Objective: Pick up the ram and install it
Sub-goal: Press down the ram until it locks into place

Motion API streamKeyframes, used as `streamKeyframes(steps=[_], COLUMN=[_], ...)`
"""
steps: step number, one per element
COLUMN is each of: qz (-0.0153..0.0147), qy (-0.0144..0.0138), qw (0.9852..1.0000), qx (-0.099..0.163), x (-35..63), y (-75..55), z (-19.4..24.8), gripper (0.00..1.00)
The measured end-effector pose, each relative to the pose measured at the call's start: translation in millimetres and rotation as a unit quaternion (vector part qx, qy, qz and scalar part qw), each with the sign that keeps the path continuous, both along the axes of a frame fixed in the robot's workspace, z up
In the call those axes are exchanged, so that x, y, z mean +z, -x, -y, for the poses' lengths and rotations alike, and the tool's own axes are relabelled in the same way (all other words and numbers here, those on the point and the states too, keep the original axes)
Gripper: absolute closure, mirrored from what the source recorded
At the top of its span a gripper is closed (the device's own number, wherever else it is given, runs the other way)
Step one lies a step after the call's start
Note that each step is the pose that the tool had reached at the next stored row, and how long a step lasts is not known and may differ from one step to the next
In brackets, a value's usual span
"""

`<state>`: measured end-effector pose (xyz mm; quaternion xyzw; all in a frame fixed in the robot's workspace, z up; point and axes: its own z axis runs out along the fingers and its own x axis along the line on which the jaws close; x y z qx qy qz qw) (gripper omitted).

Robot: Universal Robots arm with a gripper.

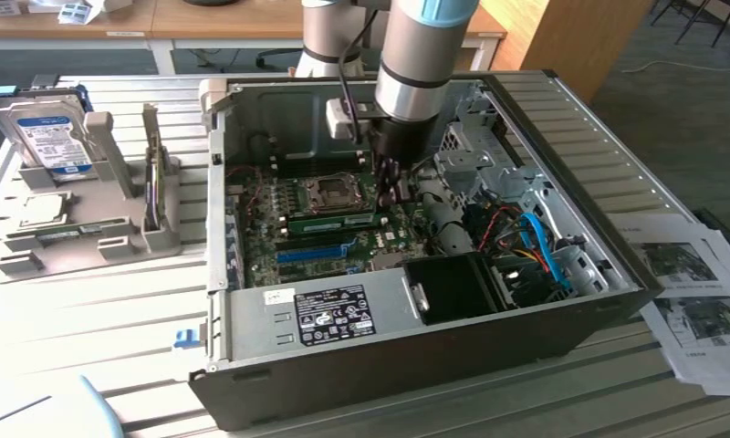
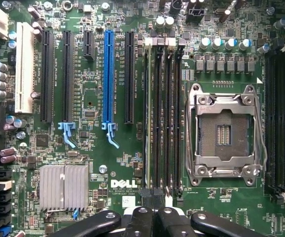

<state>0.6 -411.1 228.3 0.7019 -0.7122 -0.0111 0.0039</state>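
An open computer case is laid on its side on a slatted table. Inside it, a power supply is seen beside a black panel. To the exterior view's left of the case, a hard drive is held upright in a grey rack. Printed sheets are spread on the case's other side

1. Green circuit-board ram stick sits with a matt face, seated among black plastic slots.
2. Grey sheet-metal computer case looks dull and brushed, with ribbed side panels.
3. Bright steel CPU socket frame gleams, polished.
4. Long blue plastic expansion slot shines smooth and glossy.
5. Finned silver aluminium heatsink looks satin.
6. Black matt tool with small shiny screws.
7. White printed paper sheets lie flat on the slatted pale counter.
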Motion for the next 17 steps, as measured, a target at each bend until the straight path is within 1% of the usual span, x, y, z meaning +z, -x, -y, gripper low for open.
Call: streamKeyframes(steps=[17], qz=[0.0000], qy=[0.0000], qw=[1.0000], qx=[0.000], x=[-3.3], y=[0.0], z=[0.0], gripper=[0.91])
